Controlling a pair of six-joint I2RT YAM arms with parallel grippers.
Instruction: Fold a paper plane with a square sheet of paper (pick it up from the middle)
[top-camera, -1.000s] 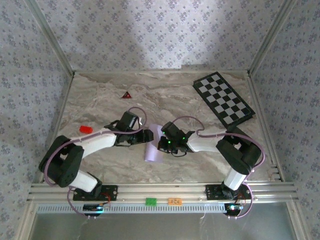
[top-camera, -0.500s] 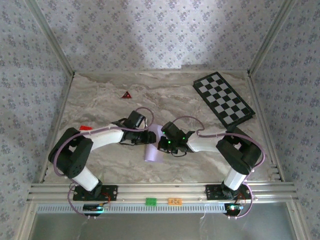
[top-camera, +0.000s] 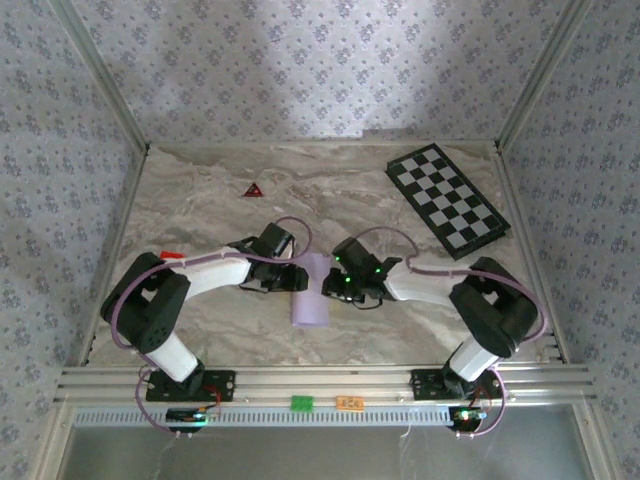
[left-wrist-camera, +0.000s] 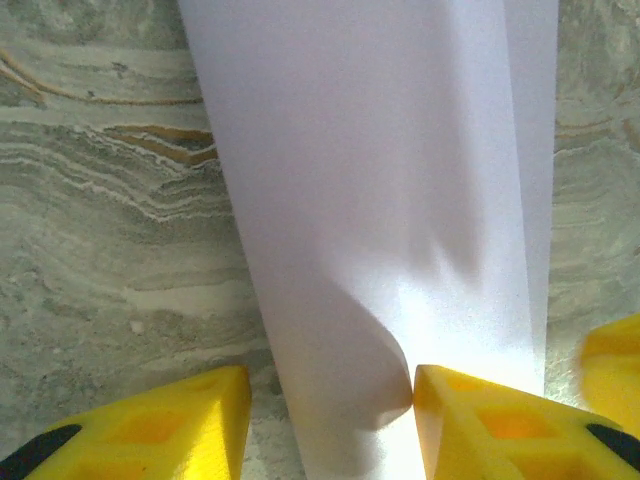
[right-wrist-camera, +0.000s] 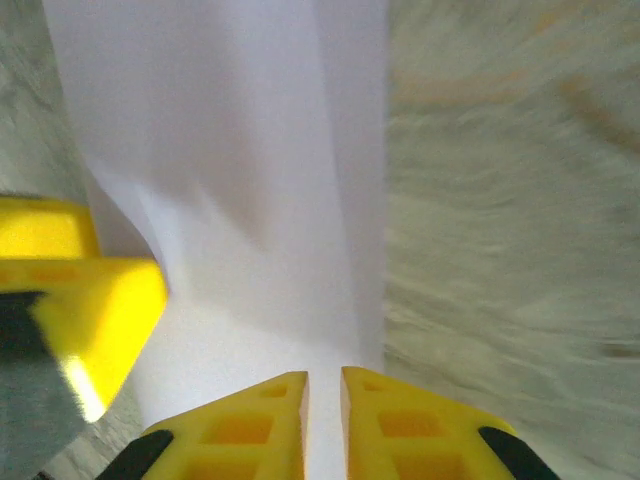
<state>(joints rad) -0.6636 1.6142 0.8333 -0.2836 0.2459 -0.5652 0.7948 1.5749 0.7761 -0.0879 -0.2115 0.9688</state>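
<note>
The square sheet of paper (top-camera: 310, 302) lies on the marble table as a narrow, pale lilac folded strip, seen close up in both wrist views (left-wrist-camera: 380, 200) (right-wrist-camera: 230, 150). My left gripper (top-camera: 297, 278) (left-wrist-camera: 330, 385) is at its left edge, open. A raised, curled fold of the paper sits between the jaws and touches the right finger (left-wrist-camera: 480, 420). My right gripper (top-camera: 336, 286) (right-wrist-camera: 325, 380) is over the strip's right part, its jaws a narrow slit apart with paper showing beneath. Each gripper's yellow finger shows in the other's wrist view (left-wrist-camera: 615, 365) (right-wrist-camera: 100, 300).
A black-and-white checkered board (top-camera: 447, 200) lies at the back right. A small dark red triangle (top-camera: 252, 190) lies at the back left and a small red piece (top-camera: 170, 256) near the left wall. Patterned walls enclose the table; an aluminium rail (top-camera: 320, 380) runs along the near edge.
My left arm lowered at the paper's edge and its jaws narrowed round the raised fold. My right gripper's jaws parted a little and that arm shifted slightly right.
</note>
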